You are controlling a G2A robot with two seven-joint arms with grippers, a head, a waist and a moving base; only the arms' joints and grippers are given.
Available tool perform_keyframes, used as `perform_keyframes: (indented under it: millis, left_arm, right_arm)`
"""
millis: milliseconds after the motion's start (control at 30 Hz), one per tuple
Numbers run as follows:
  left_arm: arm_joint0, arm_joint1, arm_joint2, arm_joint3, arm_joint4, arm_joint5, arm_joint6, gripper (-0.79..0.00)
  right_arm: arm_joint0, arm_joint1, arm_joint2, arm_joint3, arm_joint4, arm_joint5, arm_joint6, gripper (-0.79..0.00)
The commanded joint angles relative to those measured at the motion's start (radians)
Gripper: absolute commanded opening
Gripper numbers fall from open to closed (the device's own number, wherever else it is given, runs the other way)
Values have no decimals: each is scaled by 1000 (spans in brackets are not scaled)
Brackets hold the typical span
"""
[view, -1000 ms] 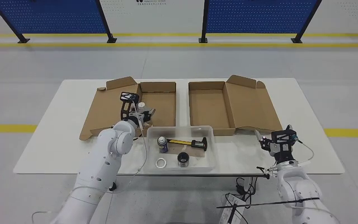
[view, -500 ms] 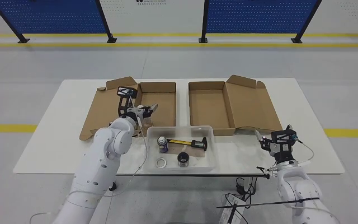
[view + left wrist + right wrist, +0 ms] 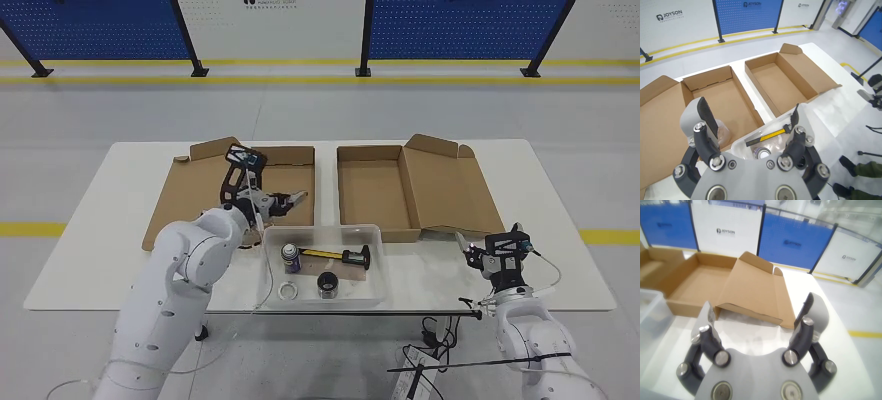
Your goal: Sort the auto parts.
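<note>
The clear bin stands at the front of the table and holds a metal canister, a yellow-and-black tool, a white ring and a black round part. All four lie where they lay one second ago. The left cardboard box sits directly behind the left half of the bin, and the right cardboard box sits behind its right half. Both have their flaps folded out. The left gripper hangs over the left cardboard box, just behind the bin's rear left corner. Its fingers are spread apart and hold nothing. Over the last second this gripper has risen over the left cardboard box and moved to the right, and the wrist has swung round with it. In the left wrist view, a translucent part lies on the floor of the left cardboard box, close against the box wall that faces the bin; what kind of part it is cannot be told. The right gripper hangs clear above the table well to the right of the bin, near the front edge. Its fingers are spread with nothing between them, and its position matches both earlier frames.
</note>
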Motion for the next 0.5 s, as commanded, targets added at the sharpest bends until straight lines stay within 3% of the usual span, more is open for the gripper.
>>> perform_keyframes:
  millis: [0,200,467]
  left_arm:
    - [12,0,11,-38,-20,-8,-34,0]
    - [23,4,53,-82,-92,-104,-145,0]
    - [-1,10,107,-66,-229,-233,-289,0]
  right_arm:
    - [0,0,0,0,0,0,0,0]
    - [0,0,0,0,0,0,0,0]
    - [0,0,0,0,0,0,0,0]
